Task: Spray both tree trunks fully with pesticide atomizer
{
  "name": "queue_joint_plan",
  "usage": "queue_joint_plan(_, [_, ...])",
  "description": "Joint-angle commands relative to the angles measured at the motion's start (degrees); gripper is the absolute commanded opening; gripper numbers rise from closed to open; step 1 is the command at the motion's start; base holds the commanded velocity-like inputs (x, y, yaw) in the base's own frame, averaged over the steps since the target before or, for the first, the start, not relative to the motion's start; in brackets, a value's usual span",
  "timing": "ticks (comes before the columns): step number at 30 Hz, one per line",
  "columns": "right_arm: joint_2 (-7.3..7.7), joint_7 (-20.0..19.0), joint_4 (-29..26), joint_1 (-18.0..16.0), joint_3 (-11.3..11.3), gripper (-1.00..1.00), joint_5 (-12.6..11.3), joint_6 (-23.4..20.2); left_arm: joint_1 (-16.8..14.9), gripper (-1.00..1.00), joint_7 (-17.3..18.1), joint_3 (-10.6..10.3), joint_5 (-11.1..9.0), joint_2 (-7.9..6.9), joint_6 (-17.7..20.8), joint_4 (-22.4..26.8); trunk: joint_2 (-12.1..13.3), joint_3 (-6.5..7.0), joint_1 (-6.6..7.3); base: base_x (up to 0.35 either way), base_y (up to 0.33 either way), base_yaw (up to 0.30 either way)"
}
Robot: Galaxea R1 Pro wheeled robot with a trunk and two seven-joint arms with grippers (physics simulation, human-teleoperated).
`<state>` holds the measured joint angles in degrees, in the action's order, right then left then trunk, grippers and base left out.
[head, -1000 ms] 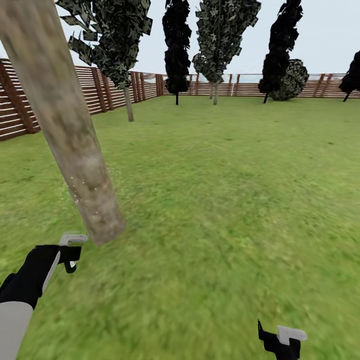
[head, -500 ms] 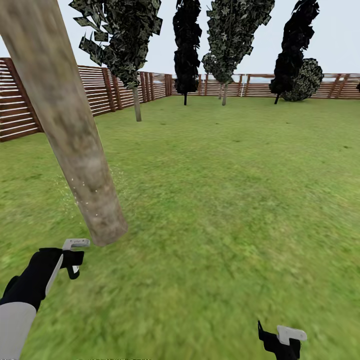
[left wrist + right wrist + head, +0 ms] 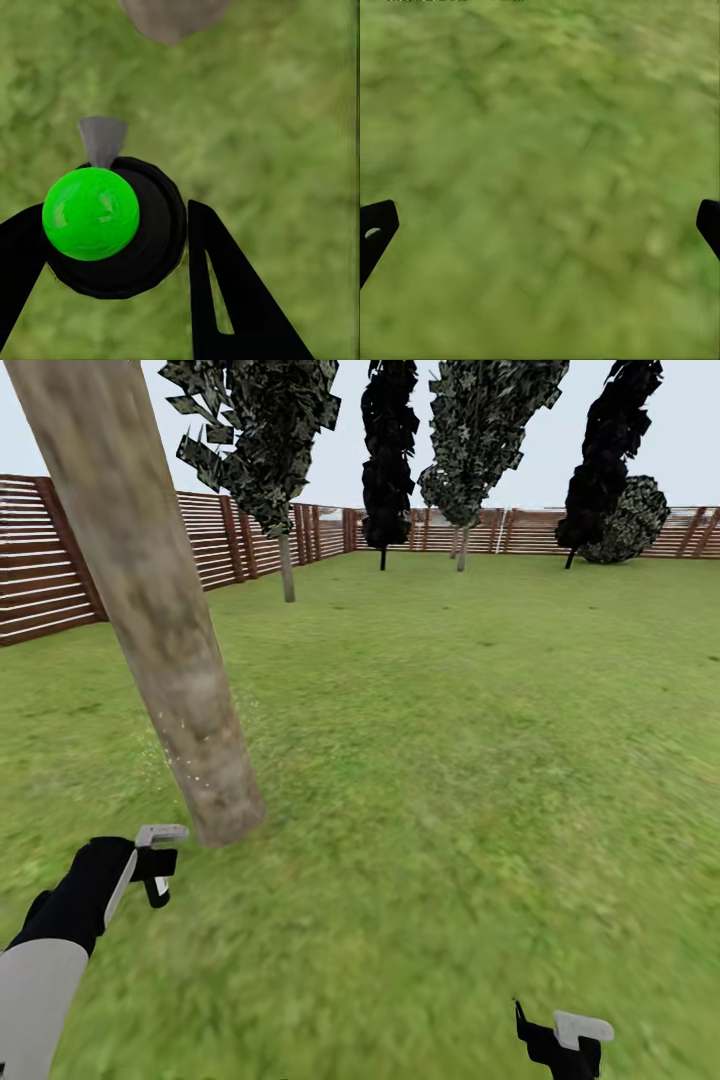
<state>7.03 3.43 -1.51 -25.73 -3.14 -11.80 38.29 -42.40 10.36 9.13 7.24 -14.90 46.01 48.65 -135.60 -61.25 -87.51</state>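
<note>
A thick, mottled grey-tan tree trunk (image 3: 160,630) leans across the left of the head view, and its base (image 3: 172,13) shows in the left wrist view. Pale specks hang around its lower part. My left gripper (image 3: 156,865) hovers just in front of that base, shut on the pesticide atomizer (image 3: 112,232), a round black body with a bright green cap and a grey nozzle pointing at the trunk. My right gripper (image 3: 562,1044) hangs low at the right over grass, its fingers (image 3: 375,225) wide apart and open. A second pale-trunked tree (image 3: 287,568) stands by the left fence.
Green lawn (image 3: 450,740) spreads ahead, ringed by a brown slatted fence (image 3: 60,580). Dark bushy trees (image 3: 388,460) and another leafy tree (image 3: 470,450) line the far side, with a round shrub (image 3: 630,520) at the far right.
The whole view has swung slightly, so the fence and far trees sit further right. My left gripper stays beside the trunk's base, a touch higher. The right gripper has not moved.
</note>
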Motion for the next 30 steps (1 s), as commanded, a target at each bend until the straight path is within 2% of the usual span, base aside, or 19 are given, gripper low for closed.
queue_joint_plan(1, [0.0, 0.26, 0.01, -0.02, -0.37, 1.0, -0.15, 0.12, -0.06, -1.0, 0.5, 0.25, 0.98, 0.36, 0.15, 0.24, -0.02, -0.05, 0.01, 0.017, 0.0, 0.255])
queue_joint_plan(3, [0.0, 0.29, 0.01, -0.02, -0.34, 1.0, -0.15, 0.12, -0.12, -1.0, 0.44, 0.52, 1.09, 0.48, 0.26, 0.62, -0.02, -0.05, 0.01, 0.095, -0.101, 0.114])
queue_joint_plan(6, [0.14, 0.34, 0.01, -0.02, -0.33, 1.0, -0.15, 0.12, -0.01, -1.0, 0.44, 3.71, 1.48, 0.13, 0.24, 0.61, -0.02, -0.05, 0.01, 0.148, -0.212, 0.016])
queue_joint_plan(8, [0.11, 0.35, 0.01, -0.02, -0.37, 1.0, -0.14, 0.12, 0.03, -1.0, 0.45, 4.74, 1.62, -0.42, 0.23, 0.5, -0.02, -0.05, 0.01, 0.157, -0.229, 0.002])
queue_joint_plan(17, [0.09, 0.35, 0.01, -0.02, -0.37, 1.0, -0.15, 0.11, 0.04, -1.0, 0.36, 4.77, 1.72, -0.38, 0.31, 0.56, -0.02, -0.05, 0.01, -0.023, -0.265, 0.006])
queue_joint_plan(27, [0.01, 0.35, 0.01, -0.02, -0.37, 1.0, -0.09, 0.12, 0.04, -1.0, 0.36, 4.8, 1.73, -0.4, 0.31, 0.56, -0.02, -0.05, 0.01, 0.102, -0.272, 0.25])
queue_joint_plan(30, [0.05, 0.35, 0.01, -0.02, -0.37, 1.0, -0.11, 0.12, 0.04, -1.0, 0.36, 4.59, 1.73, -0.33, 0.31, 0.56, -0.02, -0.05, 0.01, 0.129, -0.272, 0.075])
